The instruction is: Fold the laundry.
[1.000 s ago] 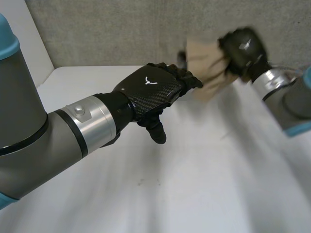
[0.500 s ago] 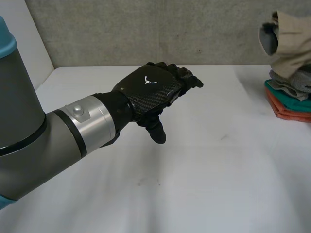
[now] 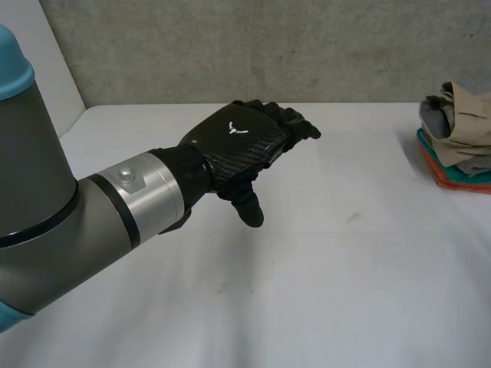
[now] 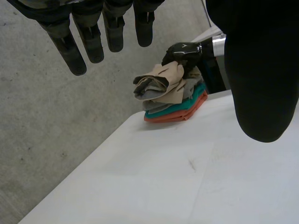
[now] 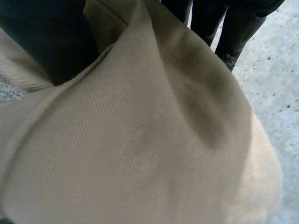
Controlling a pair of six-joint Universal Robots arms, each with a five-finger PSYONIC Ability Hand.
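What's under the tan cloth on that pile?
A grey cloth, then a teal cloth, then an orange cloth on the table. The tan cloth covers their tops, so their middles are hidden.

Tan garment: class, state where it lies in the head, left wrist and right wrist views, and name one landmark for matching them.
Head view: the tan garment tops the folded stack at the table's far right edge.
Left wrist view: atop that stack, beyond the left hand's fingertips, with the right hand gripping it.
Right wrist view: under the right hand's palm, bunched between thumb and fingers.
Landmark: the orange and teal stack, in head and left wrist views.
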